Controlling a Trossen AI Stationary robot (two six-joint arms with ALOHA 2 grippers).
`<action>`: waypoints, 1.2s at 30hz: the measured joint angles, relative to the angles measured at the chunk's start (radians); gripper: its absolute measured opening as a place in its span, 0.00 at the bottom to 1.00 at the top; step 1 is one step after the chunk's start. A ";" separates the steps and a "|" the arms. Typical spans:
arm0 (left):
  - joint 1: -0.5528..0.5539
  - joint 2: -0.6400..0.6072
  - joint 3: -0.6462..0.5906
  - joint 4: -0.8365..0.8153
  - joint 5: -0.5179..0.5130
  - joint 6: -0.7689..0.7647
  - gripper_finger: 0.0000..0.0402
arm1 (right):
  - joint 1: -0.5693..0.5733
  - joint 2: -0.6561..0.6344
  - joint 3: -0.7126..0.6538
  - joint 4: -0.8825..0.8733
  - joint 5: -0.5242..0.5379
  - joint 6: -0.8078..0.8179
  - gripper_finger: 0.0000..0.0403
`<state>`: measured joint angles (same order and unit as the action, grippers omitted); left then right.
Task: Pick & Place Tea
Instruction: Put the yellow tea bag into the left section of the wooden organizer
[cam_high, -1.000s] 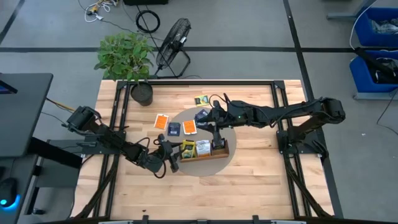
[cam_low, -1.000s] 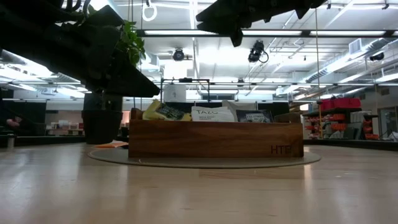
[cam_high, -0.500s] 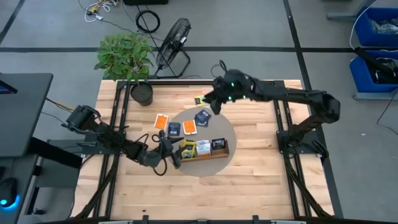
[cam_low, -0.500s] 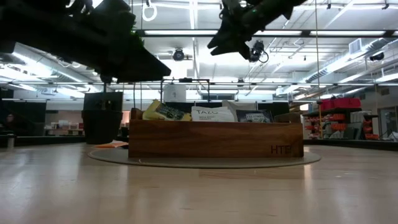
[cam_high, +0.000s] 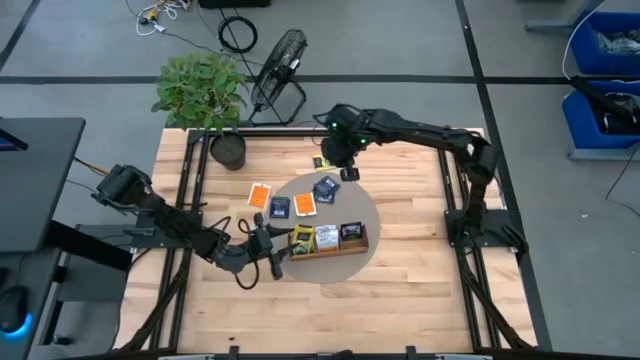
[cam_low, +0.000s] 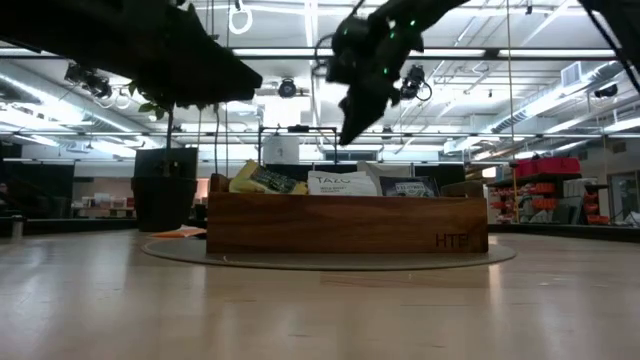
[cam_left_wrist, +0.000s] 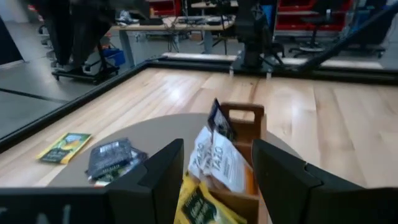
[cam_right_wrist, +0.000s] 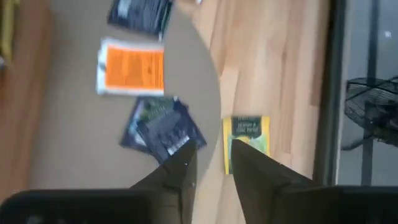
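Loose tea packets lie flat on the round grey mat (cam_high: 362, 212): one orange (cam_high: 260, 195) (cam_high: 305, 204) and three dark blue (cam_high: 280, 207) (cam_high: 325, 187), with another orange one on the wood left of the mat. A yellow one (cam_high: 322, 161) lies on the wood at the far side. More packets stand in the wooden tray (cam_high: 355, 248), among them a white one (cam_left_wrist: 214, 162). My right gripper (cam_high: 346, 168) hovers open above the yellow packet (cam_right_wrist: 247, 134) and a dark blue one (cam_right_wrist: 163, 127). My left gripper (cam_high: 281, 246) is open at the tray's left end, pointing along the tray (cam_left_wrist: 244, 116).
A potted plant (cam_high: 228, 148) stands at the table's far left corner. A fan (cam_high: 278, 65) sits on the floor beyond the table. Black frame rails (cam_high: 190, 190) run along the left, right and far sides. Bare wood (cam_high: 400, 290) lies near and right of the mat.
My right gripper has swung down from above the tray's right compartment toward the table's far edge. It has turned as it went and now hangs over the yellow and dark blue packets. The packets and tray have stayed where they were.
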<state>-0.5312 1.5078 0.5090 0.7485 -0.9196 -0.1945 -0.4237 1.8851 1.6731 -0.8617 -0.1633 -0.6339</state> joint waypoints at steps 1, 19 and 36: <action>-0.006 0.001 -0.001 -0.001 0.000 0.000 0.49 | -0.001 0.019 0.001 -0.006 0.005 -0.020 0.24; 0.032 0.001 -0.001 0.007 -0.004 -0.043 0.49 | -0.158 0.208 0.072 -0.029 0.171 0.354 0.54; -0.011 -0.046 -0.001 -0.007 0.007 -0.025 0.49 | -0.163 0.445 0.397 -0.237 -0.008 0.817 0.69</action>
<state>-0.5420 1.4615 0.5083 0.7413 -0.9121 -0.2193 -0.5868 2.3297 2.0701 -1.0987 -0.1715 0.1830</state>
